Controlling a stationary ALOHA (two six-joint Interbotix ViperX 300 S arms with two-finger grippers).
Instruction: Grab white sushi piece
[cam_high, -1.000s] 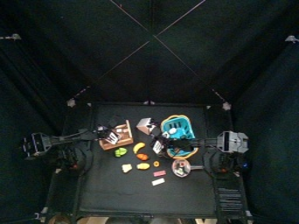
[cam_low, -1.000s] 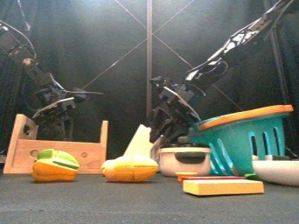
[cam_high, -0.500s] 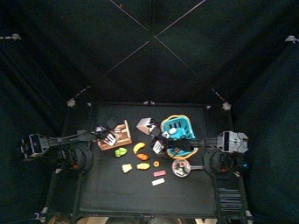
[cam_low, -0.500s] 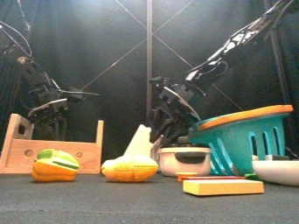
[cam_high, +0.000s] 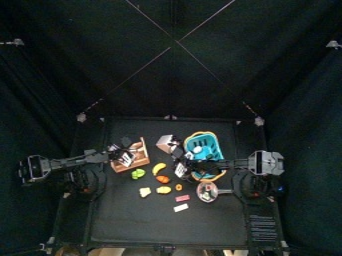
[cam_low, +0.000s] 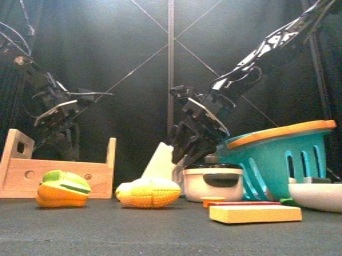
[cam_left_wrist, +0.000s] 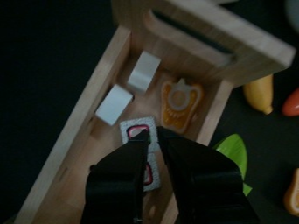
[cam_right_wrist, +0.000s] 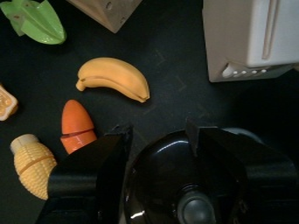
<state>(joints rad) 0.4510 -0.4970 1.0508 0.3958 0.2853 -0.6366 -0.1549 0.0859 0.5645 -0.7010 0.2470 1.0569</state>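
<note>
On the black counter (cam_high: 134, 215) a teal basket (cam_low: 283, 156) stands at the right, a wooden tray (cam_left_wrist: 100, 131) at the left. In the tray lie two white sushi pieces (cam_left_wrist: 114, 104), an orange-topped piece (cam_left_wrist: 177, 102) beside them. The left pincer (cam_left_wrist: 152, 150) hangs over a red-and-white piece (cam_left_wrist: 138, 134), jaws only narrowly apart, nothing held. The right pincer (cam_right_wrist: 163, 143) straddles a white pot's black lid (cam_right_wrist: 193, 184), near a banana (cam_right_wrist: 114, 77) and carrot (cam_right_wrist: 76, 123).

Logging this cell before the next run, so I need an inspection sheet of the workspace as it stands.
Surface: black table, crowded.
Job's things: wooden tray holds two white pieces, a red-and-white piece at the claw tips, and an orange piece.
Clutter: banana, carrot, corn, teal basket, white pot with black lid.
Grippers: left claw over tray, holding nothing; right claw above pot.
Cables: some loop along the left arm.
Surroundings: black curtains.
</note>
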